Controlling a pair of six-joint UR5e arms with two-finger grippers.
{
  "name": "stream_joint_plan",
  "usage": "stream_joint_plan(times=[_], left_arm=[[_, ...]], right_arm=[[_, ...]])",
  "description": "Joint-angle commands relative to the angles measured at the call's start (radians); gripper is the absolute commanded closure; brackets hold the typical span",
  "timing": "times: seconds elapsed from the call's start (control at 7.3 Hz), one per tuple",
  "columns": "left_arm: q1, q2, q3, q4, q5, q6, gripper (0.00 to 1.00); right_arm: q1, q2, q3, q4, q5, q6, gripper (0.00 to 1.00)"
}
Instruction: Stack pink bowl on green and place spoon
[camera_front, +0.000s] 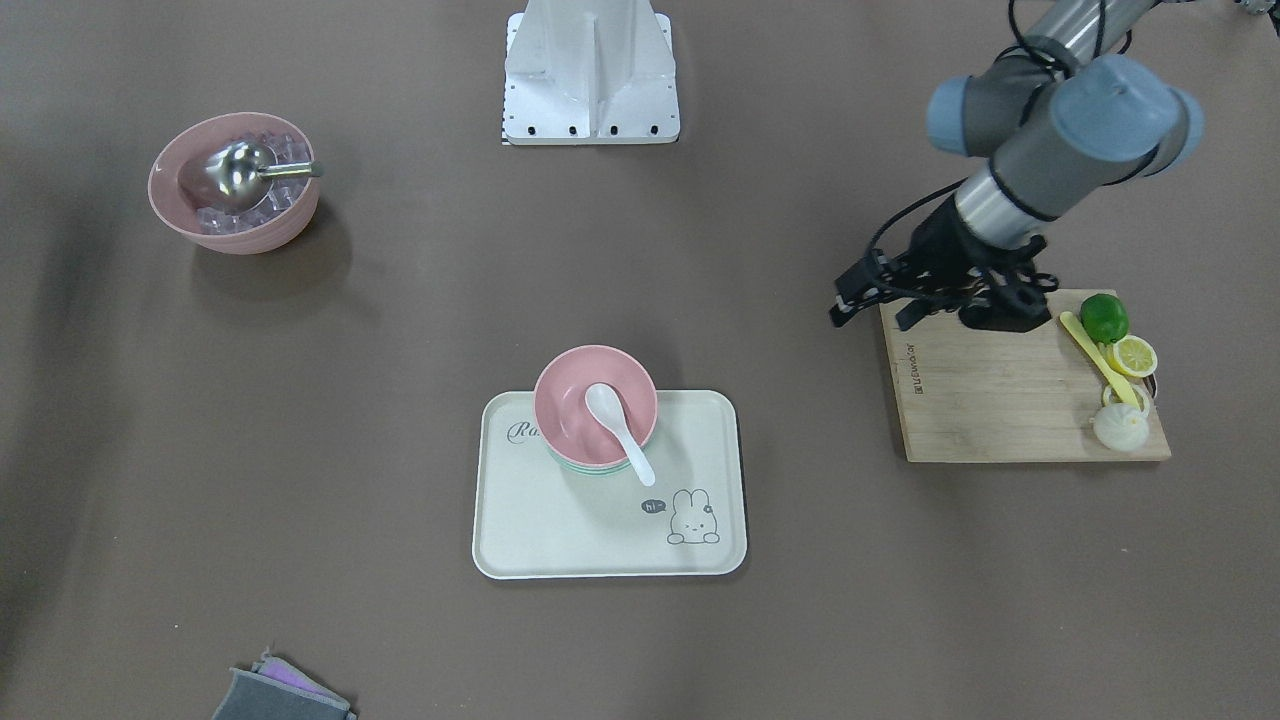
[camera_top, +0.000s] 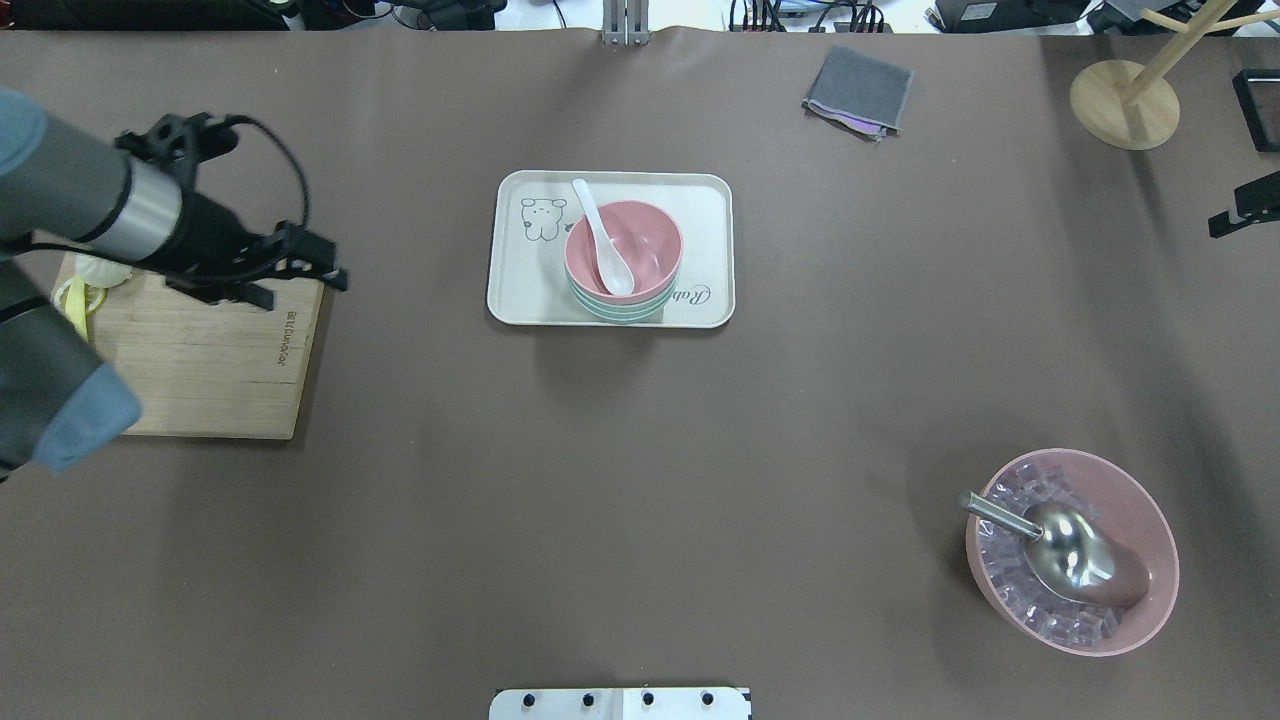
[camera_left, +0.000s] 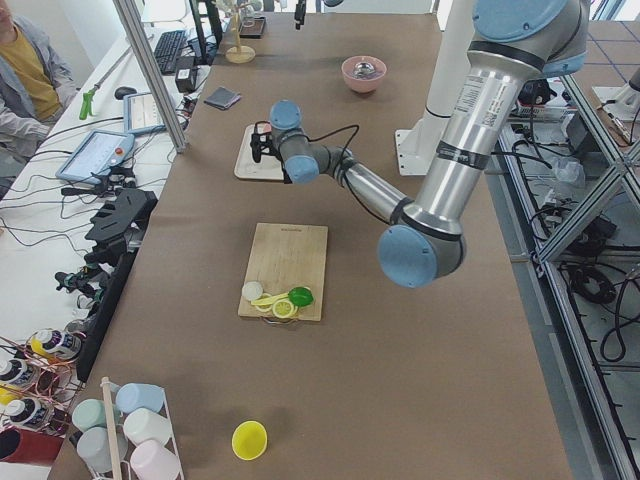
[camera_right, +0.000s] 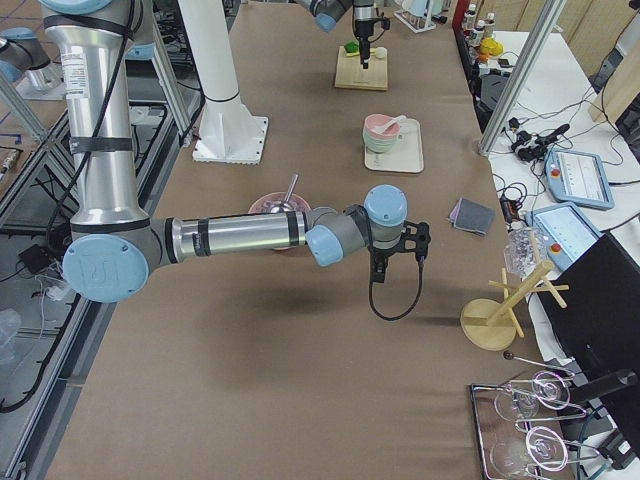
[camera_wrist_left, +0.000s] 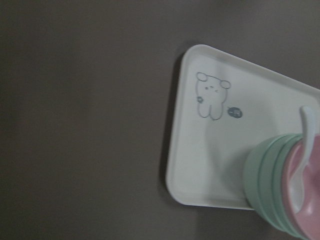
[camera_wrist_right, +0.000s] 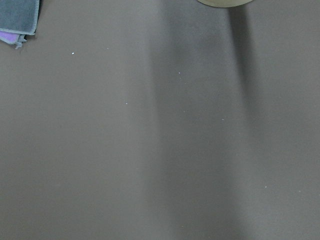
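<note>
Far left, my left claw hangs over the right edge of the cutting board, fingers spread and pinching nothing, aimed toward the middle of the table. I judge the work is as good as finished, so the step in hand is only getting that arm clear without upsetting anything. I would lift before swinging, so the fingers pass above the board and the cut citrus on it rather than across them. I would also steer away from the centre, not toward it.

In the centre sits the tray. The pink bowl is nested in the green bowl, whose rim shows just under it on the near side. The stack stands toward the tray's near right part, beside the rabbit drawing. The white spoon lies inside the pink bowl, scoop down in the hollow, handle leaning out over the far rim. That handle is the weak point: a brush from an arm or its cable could flip it out, so nothing should cross low over the tray.

Further right, well apart, a second pink bowl of ice holds a metal scoop; I would leave it alone.

The right claw shows only from the side, and it is spread
</note>
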Motion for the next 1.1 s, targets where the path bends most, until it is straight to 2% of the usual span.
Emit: stream_joint_plan(times=[0.0,0.14,0.41,0.55,0.68,0.82,0.96], left_arm=[[-0.102,0.347,-0.071,-0.128,0.000,0.340,0.02],[-0.178,0.413,-0.027,-0.197,-0.014,0.449,0.02],[-0.300,0.440,0.061,-0.190,0.001,0.655,0.02],[-0.353,0.440,0.082,-0.140,0.026,0.745,0.02],[-0.360,0.435,0.077,-0.056,0.094,0.840,0.02],[-0.361,0.422,0.061,0.056,0.092,0.867,0.02],[-0.364,0.362,0.037,0.215,0.086,0.873,0.02]], right_arm=[[0.028,-0.044,-0.004,-0.001,-0.055,-0.141,0.00],[0.020,-0.071,-0.009,-0.001,-0.095,-0.210,0.00],[0.022,-0.099,-0.009,-0.002,-0.118,-0.258,0.00],[0.022,-0.101,-0.009,-0.010,-0.118,-0.260,0.00],[0.023,-0.101,-0.004,-0.022,-0.118,-0.272,0.00],[0.023,-0.101,-0.003,-0.022,-0.118,-0.275,0.00],[0.023,-0.101,-0.001,-0.022,-0.118,-0.274,0.00]])
